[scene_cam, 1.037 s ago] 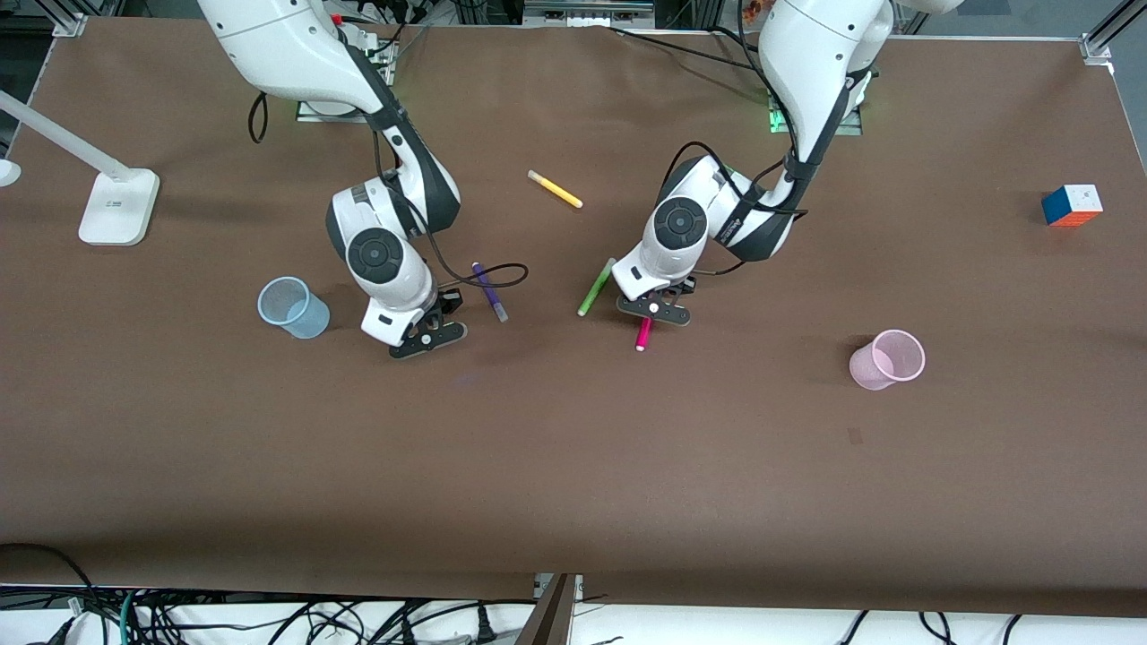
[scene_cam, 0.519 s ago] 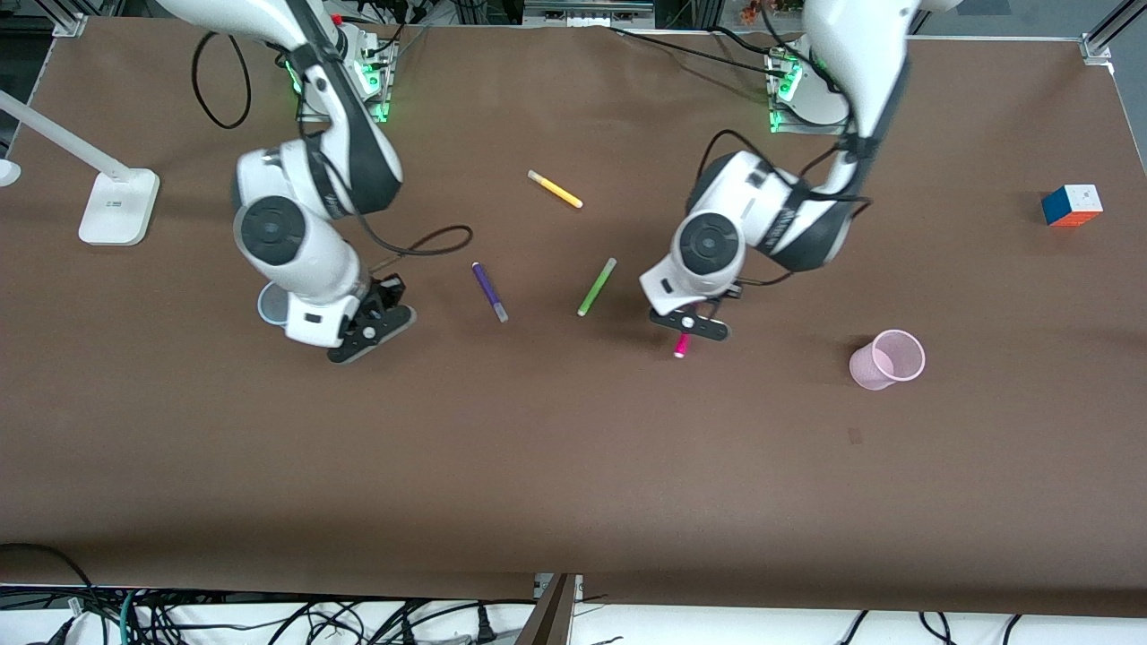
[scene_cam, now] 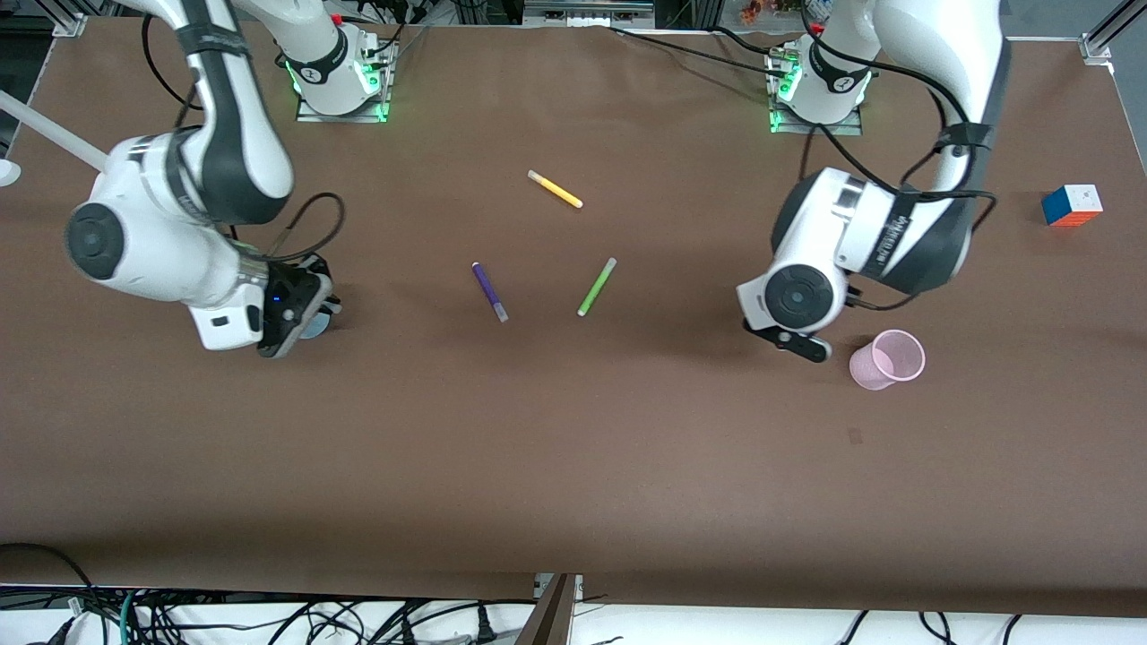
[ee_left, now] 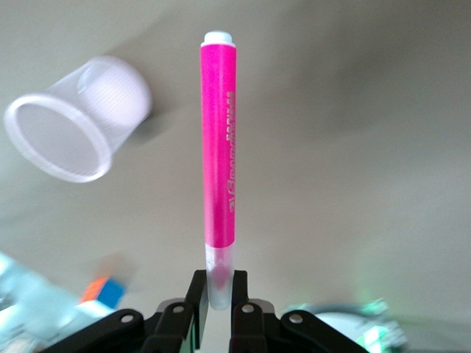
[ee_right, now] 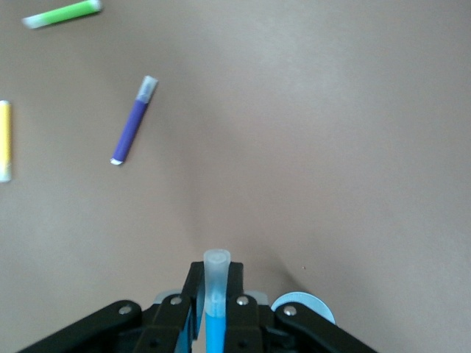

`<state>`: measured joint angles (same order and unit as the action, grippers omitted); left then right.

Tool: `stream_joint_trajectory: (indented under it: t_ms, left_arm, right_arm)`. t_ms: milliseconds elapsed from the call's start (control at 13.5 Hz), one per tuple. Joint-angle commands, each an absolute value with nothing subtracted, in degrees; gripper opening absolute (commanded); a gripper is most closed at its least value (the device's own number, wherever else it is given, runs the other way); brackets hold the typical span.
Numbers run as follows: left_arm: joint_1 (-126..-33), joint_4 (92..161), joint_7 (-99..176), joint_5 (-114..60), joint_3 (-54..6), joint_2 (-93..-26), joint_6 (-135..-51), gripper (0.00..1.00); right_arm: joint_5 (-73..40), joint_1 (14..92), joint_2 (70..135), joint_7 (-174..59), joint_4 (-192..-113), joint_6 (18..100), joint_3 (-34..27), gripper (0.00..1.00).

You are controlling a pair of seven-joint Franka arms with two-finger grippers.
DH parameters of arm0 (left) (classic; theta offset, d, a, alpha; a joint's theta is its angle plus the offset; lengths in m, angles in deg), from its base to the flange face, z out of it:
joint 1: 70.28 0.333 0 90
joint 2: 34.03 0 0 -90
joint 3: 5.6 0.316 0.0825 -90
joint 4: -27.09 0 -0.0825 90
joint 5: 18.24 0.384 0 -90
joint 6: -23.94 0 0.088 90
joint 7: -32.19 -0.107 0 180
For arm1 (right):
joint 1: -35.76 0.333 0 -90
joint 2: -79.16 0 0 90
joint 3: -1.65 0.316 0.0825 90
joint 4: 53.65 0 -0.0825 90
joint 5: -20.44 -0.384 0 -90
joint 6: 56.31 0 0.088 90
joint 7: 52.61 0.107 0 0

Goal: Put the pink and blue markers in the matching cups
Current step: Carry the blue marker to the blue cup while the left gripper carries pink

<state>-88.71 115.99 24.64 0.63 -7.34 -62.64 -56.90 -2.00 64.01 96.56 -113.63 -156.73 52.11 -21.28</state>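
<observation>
My left gripper (scene_cam: pixel 800 344) is shut on the pale cap of the pink marker (ee_left: pixel 218 147) and holds it in the air beside the pink cup (scene_cam: pixel 887 359), toward the table's middle from it. The cup also shows in the left wrist view (ee_left: pixel 73 121). My right gripper (scene_cam: pixel 291 321) is shut on the clear cap of the blue marker (ee_right: pixel 214 327) and hangs over the blue cup (scene_cam: pixel 315 328), which it mostly hides. The cup's rim shows in the right wrist view (ee_right: pixel 305 305). Neither marker shows in the front view.
A purple pen (scene_cam: pixel 489 291), a lime green pen (scene_cam: pixel 596 287) and a yellow pen (scene_cam: pixel 555 189) lie mid-table. A colour cube (scene_cam: pixel 1071 204) sits at the left arm's end. A white lamp base is hidden by the right arm.
Both arms lifted their markers off the table and swung apart: the right one to the blue cup, the left one to beside the pink cup.
</observation>
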Motion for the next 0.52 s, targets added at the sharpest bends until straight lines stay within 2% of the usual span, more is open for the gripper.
stream_joint_trajectory:
  t_ms: [0, 222, 444]
  left_arm:
    - [-85.9, 113.8, 13.0, 11.2, -7.7, -64.3, -53.7, 0.11]
    - [-84.1, 113.8, -4.7, 26.8, -7.8, -65.7, -54.3, 0.13]
    - [-83.6, 114.5, -5.4, 30.6, -7.8, -66.6, -55.3, 0.14]
  right_arm:
    - [-8.3, 64.1, 96.5, -126.5, -157.1, 49.8, -24.5, 0.04]
    - [-14.7, 60.0, 97.8, -141.9, -157.9, 47.5, -25.2, 0.04]
    - [-21.1, 55.6, 99.9, -155.0, -158.7, 44.5, -25.2, 0.04]
